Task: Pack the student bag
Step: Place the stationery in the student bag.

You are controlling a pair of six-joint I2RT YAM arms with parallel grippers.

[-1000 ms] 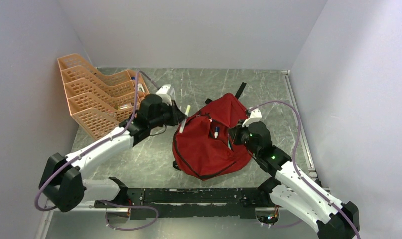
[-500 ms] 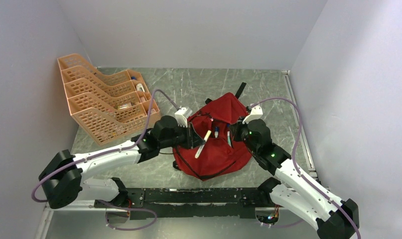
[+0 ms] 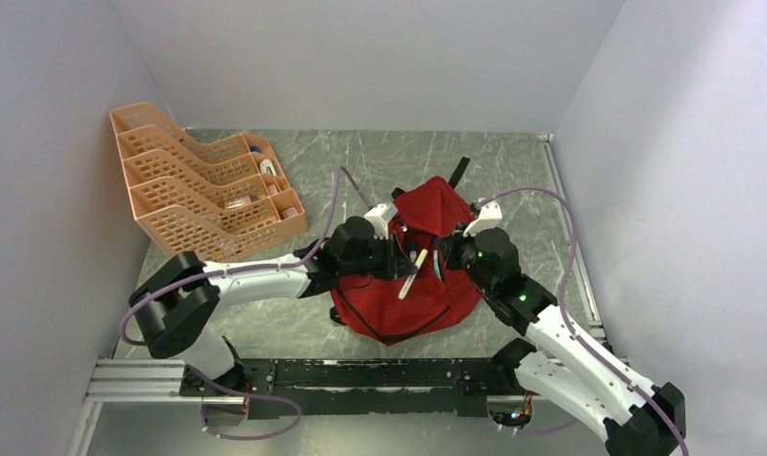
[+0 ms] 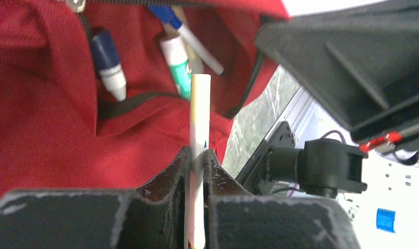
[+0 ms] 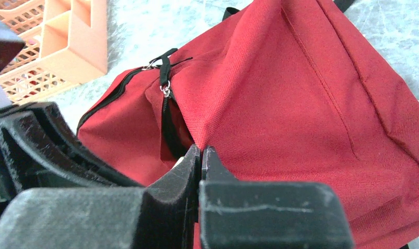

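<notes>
The student bag (image 3: 398, 299) is a red backpack lying in the middle of the table with its front pocket unzipped. My left gripper (image 3: 402, 265) is shut on a white pen (image 3: 413, 275) and holds it just over the pocket mouth. In the left wrist view the pen (image 4: 200, 114) sticks out between the fingers (image 4: 197, 158), its tip pointing at the pocket. Inside the pocket are a blue-capped marker (image 4: 107, 65) and a green-and-white tube (image 4: 177, 65). My right gripper (image 3: 447, 255) is shut on the bag's fabric at the pocket edge (image 5: 201, 151) and holds it up.
An orange plastic tray rack (image 3: 203, 195) stands at the back left, with small items in its front compartments. It also shows in the right wrist view (image 5: 67, 41). A black strap (image 3: 459, 172) pokes out behind the bag. Grey walls close in on three sides.
My left arm has swung right from the rack with the white pen to the bag's open pocket. The right gripper has stayed on the bag's edge.
</notes>
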